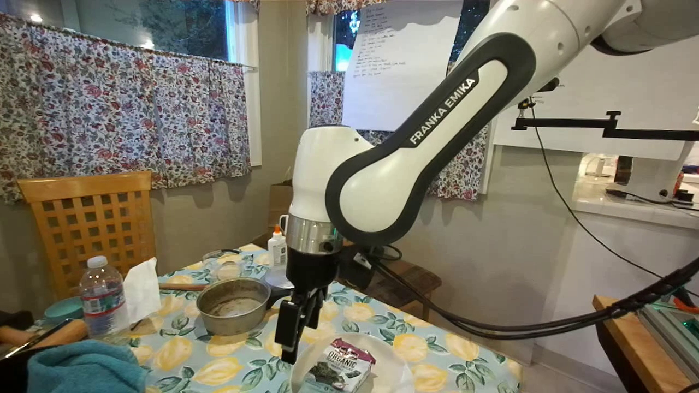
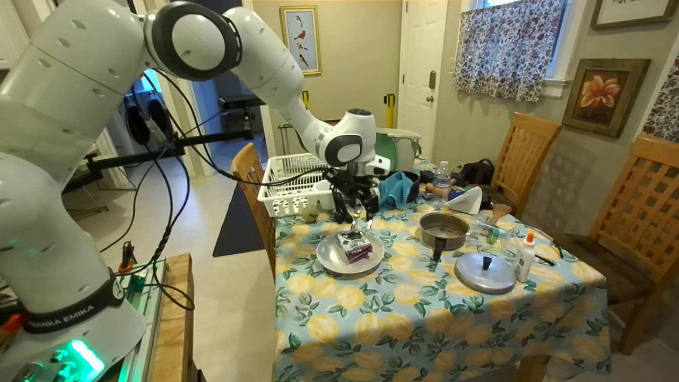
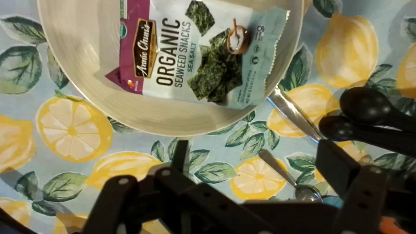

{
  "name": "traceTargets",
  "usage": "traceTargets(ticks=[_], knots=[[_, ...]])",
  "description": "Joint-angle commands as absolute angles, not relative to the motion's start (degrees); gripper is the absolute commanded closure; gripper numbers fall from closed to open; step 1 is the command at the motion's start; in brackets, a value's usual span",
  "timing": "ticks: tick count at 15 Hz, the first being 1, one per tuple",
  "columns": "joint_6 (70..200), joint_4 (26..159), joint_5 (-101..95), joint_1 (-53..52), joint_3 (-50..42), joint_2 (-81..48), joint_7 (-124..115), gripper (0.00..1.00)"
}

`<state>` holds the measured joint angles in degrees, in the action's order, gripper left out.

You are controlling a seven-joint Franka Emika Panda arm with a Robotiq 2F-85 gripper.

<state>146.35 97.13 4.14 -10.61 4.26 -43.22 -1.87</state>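
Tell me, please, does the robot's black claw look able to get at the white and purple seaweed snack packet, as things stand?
Probably yes: the open black claw appears empty, near the round pale plate, and nothing visible covers the packet lying on it. The claw may need to shift sideways.

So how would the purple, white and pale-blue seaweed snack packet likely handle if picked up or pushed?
The packet is probably light: its print says seaweed snacks. Its thin serrated edge suggests floppy film. Lying loose on the round pale plate, it may slide.
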Motion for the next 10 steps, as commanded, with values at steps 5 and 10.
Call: traceTargets(ticks=[5, 10], knots=[[141.45, 83.96, 1.56, -9.96, 7.0, -53.37, 6.82, 0.0], [139.29, 77.28, -0.25, -10.83, 7.41, -58.11, 9.46, 0.0]])
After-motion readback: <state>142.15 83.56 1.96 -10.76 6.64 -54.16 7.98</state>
